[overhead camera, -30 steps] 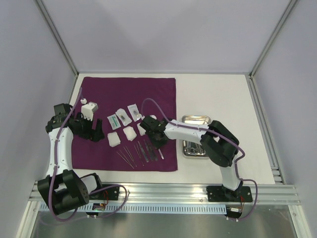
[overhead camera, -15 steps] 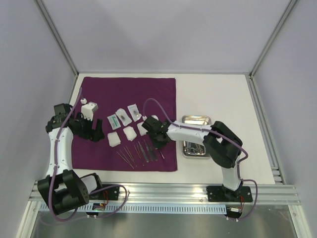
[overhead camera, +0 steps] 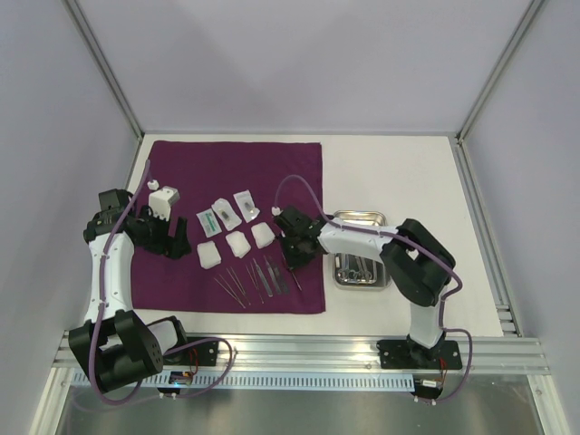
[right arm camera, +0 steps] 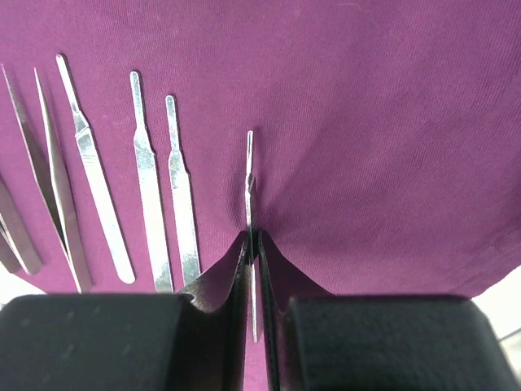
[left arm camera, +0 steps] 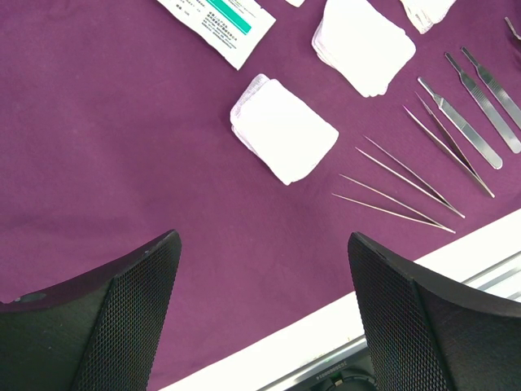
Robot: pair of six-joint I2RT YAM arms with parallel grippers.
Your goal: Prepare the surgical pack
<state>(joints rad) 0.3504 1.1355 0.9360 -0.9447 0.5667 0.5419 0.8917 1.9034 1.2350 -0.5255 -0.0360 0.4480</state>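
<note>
Arm exterior: white links, black joints.
Left arm and right arm each carry a purple cable; the left gripper fingers are black with mesh texture.

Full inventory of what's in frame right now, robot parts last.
cloth: one, deep purple, left part of the table
gauze squares: three, white, in a row mid-cloth
packets: three, clear and white, in a row behind the gauze
loose instruments: several, steel, lined up by the cloth's near edge; exact count unclear
tray: one, shiny steel, on the bare table right of the cloth
tray instruments: a few, steel, inside the tray
table: one, white
left claw: black fingers, open, above the cloth's left side
right claw: black fingers, shut on one thin instrument at the row's right end
</note>
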